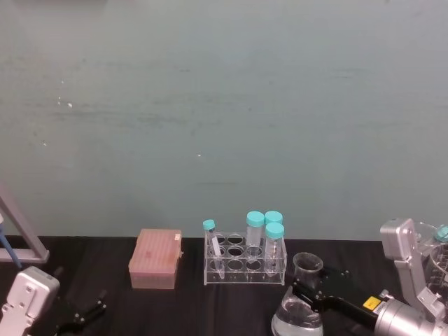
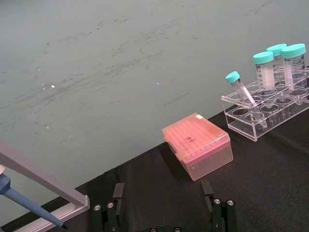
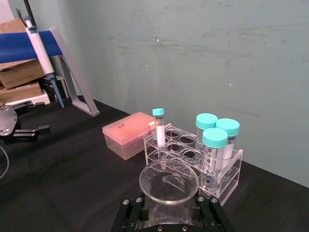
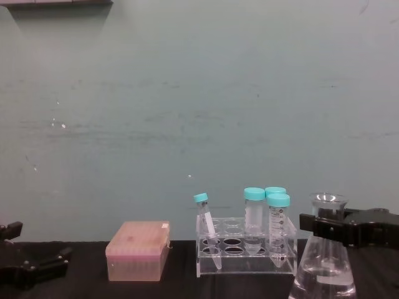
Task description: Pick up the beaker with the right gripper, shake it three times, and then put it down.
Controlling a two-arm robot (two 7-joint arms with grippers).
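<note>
Beaker (image 1: 299, 308) upright at the right front of the black tabletop (image 1: 105, 301), just in front and to the right of the clear tube rack (image 1: 244, 266), neck clamped between the jaws of the right claw (image 1: 311, 292), which reaches in from the right edge. Rack loaded with three large teal-capped tubes (image 4: 255, 218) standing and one slim tube (image 4: 204, 218) leaning, pink tip box (image 1: 155, 258) to its left. Left claw (image 2: 164, 193) parked low at the left front, fingers spread and holding nothing, pipette stand (image 3: 67, 82) behind it.
</note>
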